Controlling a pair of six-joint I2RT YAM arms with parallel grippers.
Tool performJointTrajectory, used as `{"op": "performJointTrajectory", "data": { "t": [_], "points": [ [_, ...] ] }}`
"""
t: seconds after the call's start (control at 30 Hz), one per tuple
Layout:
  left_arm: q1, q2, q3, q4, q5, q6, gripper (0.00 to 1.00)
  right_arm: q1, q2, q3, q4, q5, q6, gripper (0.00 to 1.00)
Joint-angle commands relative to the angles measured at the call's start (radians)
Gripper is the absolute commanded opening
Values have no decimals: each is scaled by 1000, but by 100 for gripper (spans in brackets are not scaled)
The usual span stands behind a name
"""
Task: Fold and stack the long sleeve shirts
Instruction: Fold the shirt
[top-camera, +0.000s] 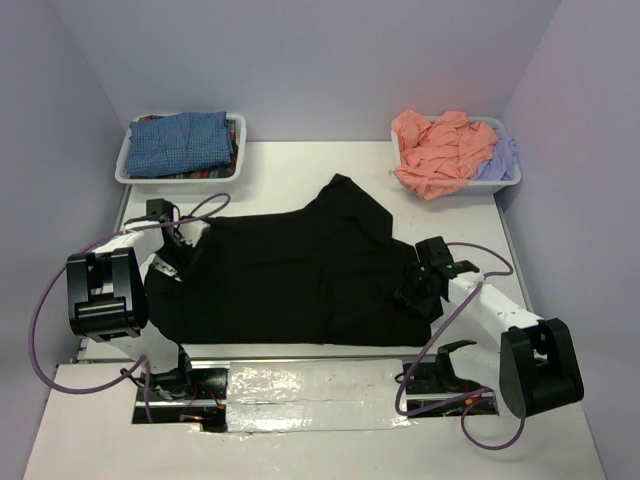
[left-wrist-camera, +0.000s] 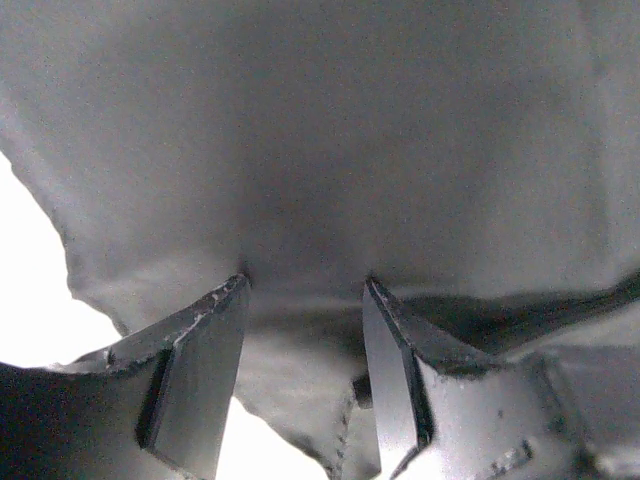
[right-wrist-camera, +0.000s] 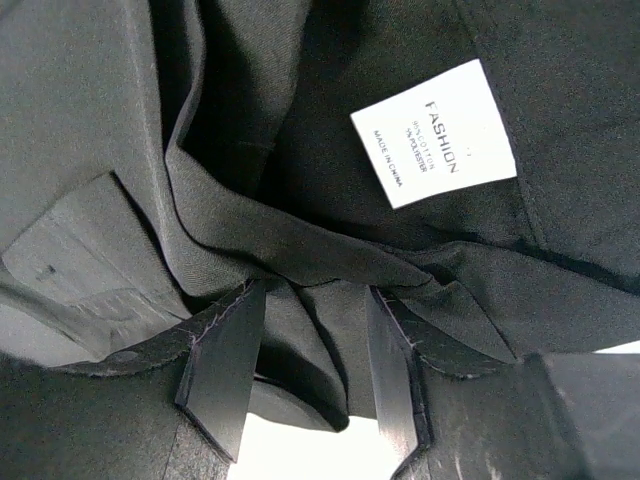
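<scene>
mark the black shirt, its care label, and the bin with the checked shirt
black shirt (top-camera: 290, 280), top external view, middle of the spread body
care label (right-wrist-camera: 433, 133), right wrist view, centre of the white tag
bin (top-camera: 123, 165), top external view, left rim

black shirt (top-camera: 300, 275) spread mid-table, seemingly folded; checked shirt (top-camera: 182, 143) far left; pink (top-camera: 440, 150), lavender (top-camera: 497, 160) shirts far right.

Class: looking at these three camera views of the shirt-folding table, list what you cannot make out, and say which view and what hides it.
- Top view: black shirt sleeves, folded out of sight in dark cloth.
- Top view: what lies under the blue-checked shirt in its bin.
- Left wrist view: cloth washed out grey; left hand grip unclear.
- Right wrist view: smallest print on the label; right hand fingertips sunk in folds.
</scene>
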Motion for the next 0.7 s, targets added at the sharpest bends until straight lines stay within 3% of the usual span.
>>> {"op": "performJointTrajectory", "data": {
  "t": [0.0, 0.13, 0.47, 0.6, 0.67],
  "points": [
    [10, 54, -20, 82, -11, 13, 61, -24, 49, 27, 54, 93, -25, 53],
    [30, 50, 34, 57, 53, -7, 62, -35, 30, 69, -8, 140, -42, 56],
    [114, -76, 152, -93, 127, -63, 65, -152, -203, 121, -279, 113, -38, 77],
    [135, -104, 157, -153, 75, -62, 69, -178, -244, 67, -338, 111, 1, 78],
    [154, -102, 122, -164, 47, -42, 70, -179, -243, 49, -356, 127, 59, 85]
  ]
}}
